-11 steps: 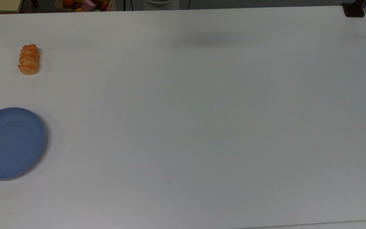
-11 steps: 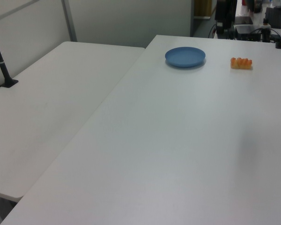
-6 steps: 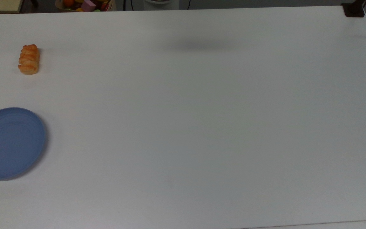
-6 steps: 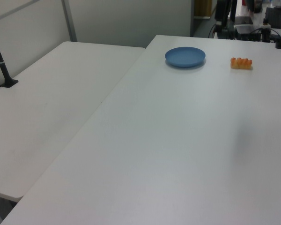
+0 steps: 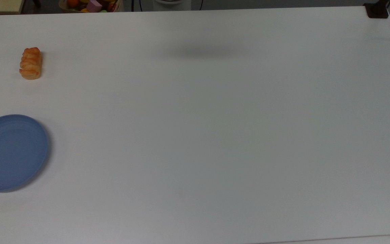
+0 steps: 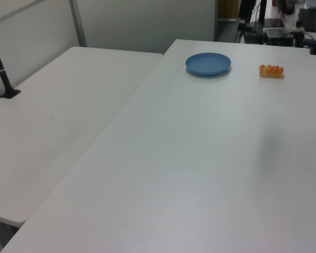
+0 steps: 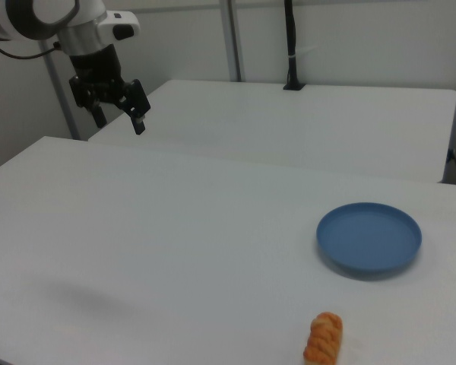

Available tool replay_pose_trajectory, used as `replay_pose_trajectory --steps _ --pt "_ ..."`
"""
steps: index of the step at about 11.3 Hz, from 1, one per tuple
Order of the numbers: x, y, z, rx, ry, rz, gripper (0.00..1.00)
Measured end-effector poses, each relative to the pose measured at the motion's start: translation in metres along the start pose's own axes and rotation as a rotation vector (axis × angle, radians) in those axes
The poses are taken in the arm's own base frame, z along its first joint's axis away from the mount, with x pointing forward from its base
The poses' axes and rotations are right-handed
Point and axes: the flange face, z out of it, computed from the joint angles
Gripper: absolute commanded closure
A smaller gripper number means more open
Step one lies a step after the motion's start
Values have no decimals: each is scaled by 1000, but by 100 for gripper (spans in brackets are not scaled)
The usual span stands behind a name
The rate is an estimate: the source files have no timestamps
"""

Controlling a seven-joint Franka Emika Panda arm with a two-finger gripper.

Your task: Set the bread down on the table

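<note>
The bread [image 5: 30, 63] lies flat on the white bench [image 5: 215, 135], near the top view's left edge, apart from the round blue plate [image 5: 10, 152] which sits closer to the top view's bottom; in the left view the bread [image 6: 271, 70] is to the right of the plate [image 6: 208, 64]; in the right view it [image 7: 324, 338] rests near the bottom edge, below the plate [image 7: 369, 237]; the claw [image 7: 120, 118] hangs high above the bench at the right view's upper left, its fingers spread apart and holding nothing; a second white table [image 7: 304, 125] stands behind.
</note>
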Motion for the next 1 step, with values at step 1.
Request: replay_pose_trajectory --steps 1 --pt "0 -2 0 0 0 -3 0"
